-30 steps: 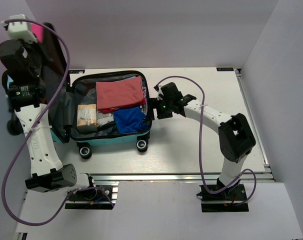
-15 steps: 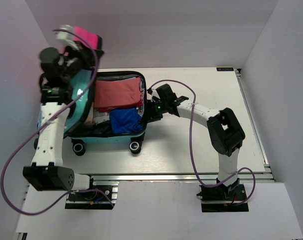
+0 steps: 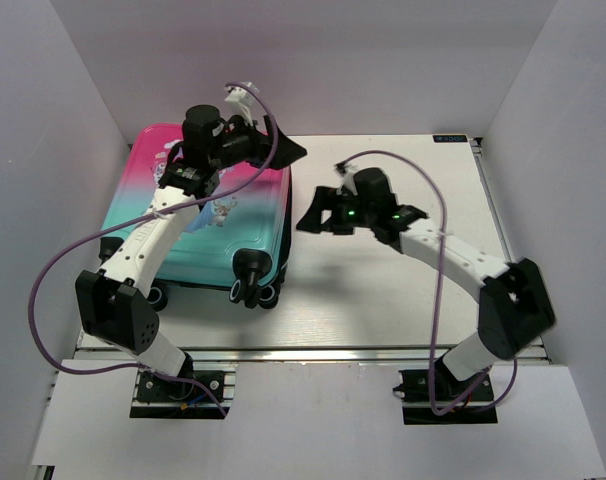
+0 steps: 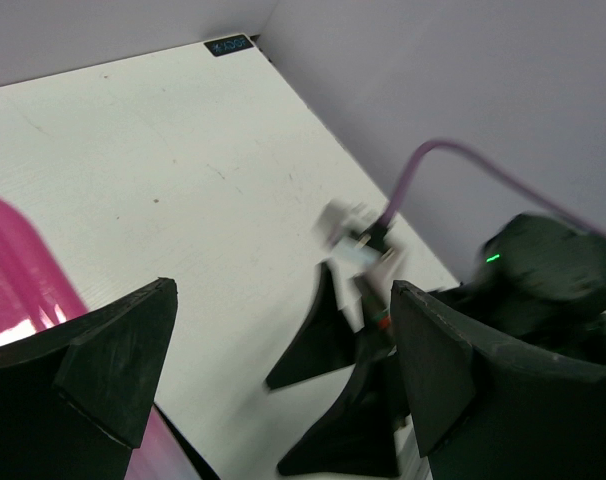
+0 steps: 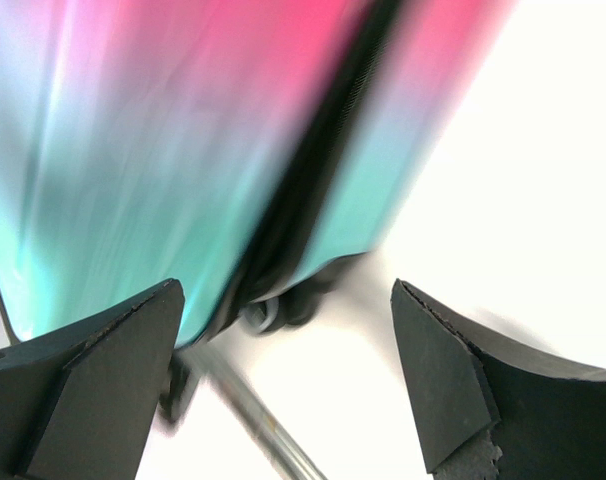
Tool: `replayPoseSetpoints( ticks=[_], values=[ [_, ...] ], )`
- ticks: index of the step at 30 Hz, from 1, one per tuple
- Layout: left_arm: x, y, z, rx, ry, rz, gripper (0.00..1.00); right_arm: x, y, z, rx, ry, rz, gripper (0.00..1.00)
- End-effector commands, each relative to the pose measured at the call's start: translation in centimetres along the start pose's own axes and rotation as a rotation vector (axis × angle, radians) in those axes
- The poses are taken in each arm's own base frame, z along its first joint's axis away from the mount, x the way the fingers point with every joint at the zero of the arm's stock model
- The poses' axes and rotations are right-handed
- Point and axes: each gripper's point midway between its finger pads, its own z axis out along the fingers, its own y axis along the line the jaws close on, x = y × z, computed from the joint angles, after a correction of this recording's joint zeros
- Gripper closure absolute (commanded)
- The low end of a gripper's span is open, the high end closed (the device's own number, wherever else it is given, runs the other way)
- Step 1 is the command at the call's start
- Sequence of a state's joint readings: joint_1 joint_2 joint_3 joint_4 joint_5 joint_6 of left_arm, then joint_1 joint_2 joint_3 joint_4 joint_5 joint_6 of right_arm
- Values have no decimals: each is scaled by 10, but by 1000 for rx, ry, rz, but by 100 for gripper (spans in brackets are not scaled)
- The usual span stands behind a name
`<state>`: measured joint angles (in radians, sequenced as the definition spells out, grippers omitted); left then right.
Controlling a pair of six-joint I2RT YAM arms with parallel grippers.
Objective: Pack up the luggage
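Note:
The luggage [image 3: 198, 215] lies closed on the left half of the table, pink at the far end and teal toward its wheels [image 3: 251, 277]. My left gripper [image 3: 275, 148] hangs open over the case's far right corner, holding nothing. In the left wrist view, the left gripper [image 4: 283, 290] frames bare table and the right arm's fingers [image 4: 318, 345], with the pink shell [image 4: 18, 295] at lower left. My right gripper [image 3: 316, 212] stands open just right of the case, apart from it. The right gripper [image 5: 283, 290] looks along the blurred luggage [image 5: 153, 160] side to a wheel [image 5: 268, 312].
White walls close in the table [image 3: 383, 290] on the left, back and right. A metal rail [image 3: 363, 352] runs along the front edge. Purple cables [image 3: 435, 300] loop off both arms. A small dark label [image 3: 449, 138] sits at the back right corner.
The lid has swung down and the luggage is now closed over the clothes. My left gripper let go of the lid and opened. My right gripper rose a little and stayed open.

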<state>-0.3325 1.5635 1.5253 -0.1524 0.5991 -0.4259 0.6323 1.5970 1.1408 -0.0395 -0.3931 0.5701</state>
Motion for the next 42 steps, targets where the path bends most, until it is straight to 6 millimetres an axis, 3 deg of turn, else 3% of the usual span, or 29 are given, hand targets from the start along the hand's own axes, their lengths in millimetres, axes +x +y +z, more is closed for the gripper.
replayPoseSetpoints(
  ticks=[1,4,5,6,8,9,11,12,13,16,19,20,22,23,25,26,29,30,33,38,41,42],
  values=[
    [-4,-19,2,17,1,50,2,-19,-65,-48,391,-159,130,11],
    [-15,-14,-8,-85,-24,74,2,-17,-83,-71,485,-198,141,11],
    [-12,-5,-15,-161,-8,57,2,-14,-84,-75,484,-202,136,11],
    [-27,15,-26,-315,-62,63,2,-16,-84,-78,482,-205,115,11],
    [-25,39,-56,-531,-55,24,2,-18,-70,-75,400,-192,56,11],
    [-34,68,-82,-739,-105,13,2,-20,-66,-74,376,-182,-1,11],
    [-25,89,-128,-967,-129,-69,2,-21,-58,-69,320,-158,-38,11],
    [-20,114,-166,-1188,-182,-70,2,-24,-54,-67,309,-154,-59,11],
    [-11,124,-186,-1272,-182,-79,2,-25,-54,-65,302,-144,-67,11],
    [-1,139,-242,-1458,-216,-90,2,-21,-55,-56,295,-90,-68,11],
    [-21,141,-287,-1591,-337,-78,2,-13,-53,-49,267,-43,-66,11],
    [-30,143,-312,-1660,-387,-78,2,-12,-52,-49,259,-34,-75,11],
    [-42,146,-338,-1741,-388,-37,2,-8,-44,-48,218,-9,-119,11],
    [-44,154,-359,-1813,-390,-42,2,-8,-41,-48,201,-3,-147,11],
    [-38,173,-373,-1879,-313,-56,2,-1,-30,-46,164,21,-203,11],
    [-32,184,-390,-1936,-301,-93,2,-1,-29,-46,156,27,-260,11],
    [-1,220,-401,-1976,-223,-196,2,12,-26,-40,162,66,-299,11],
    [8,233,-417,-2002,-215,-245,2,16,-30,-40,181,83,-294,11],
    [37,258,-420,-1951,-158,-366,2,21,-35,-34,203,98,-286,11],
    [72,274,-406,-1833,-134,-494,2,18,-37,-22,211,104,-259,11],
    [92,270,-388,-1735,-131,-558,2,17,-39,-14,205,129,-270,11],
    [108,269,-375,-1666,-108,-597,2,13,-34,-10,186,136,-282,11]
  ],
)
